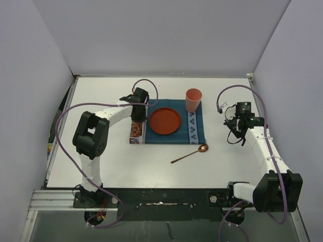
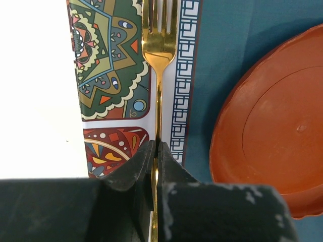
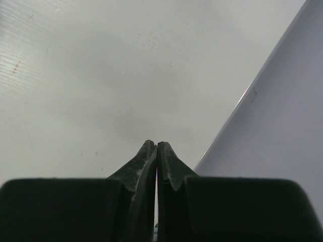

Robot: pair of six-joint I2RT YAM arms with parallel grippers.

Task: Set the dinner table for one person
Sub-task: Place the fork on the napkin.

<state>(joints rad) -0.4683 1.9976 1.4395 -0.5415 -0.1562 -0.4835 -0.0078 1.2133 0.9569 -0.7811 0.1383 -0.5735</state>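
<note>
Tabletop (image 1: 151,169): white, spread beneath both arms.
Left end effector (image 2: 155,144): over the tabletop's far half, clamped on the handle of a gold fork (image 2: 159,45). The fork sits above the patterned left end of the placemat (image 2: 217,75), beside the red plate (image 2: 272,136).
Right end effector (image 3: 155,145): pinched together, empty, over bare tabletop by the right wall.
Spoon (image 1: 191,154): on the tabletop, just in front of the placemat.

- fork (image 2: 159,50): tine tips cut off at top edge of left wrist view; handle runs past left gripper's fingers and out of the bottom edge.
- plate (image 2: 267,126): right side cut off, same view.
- Top view: fork partly hidden beneath left gripper; placemat (image 1: 174,137) left end partly covered.
</note>
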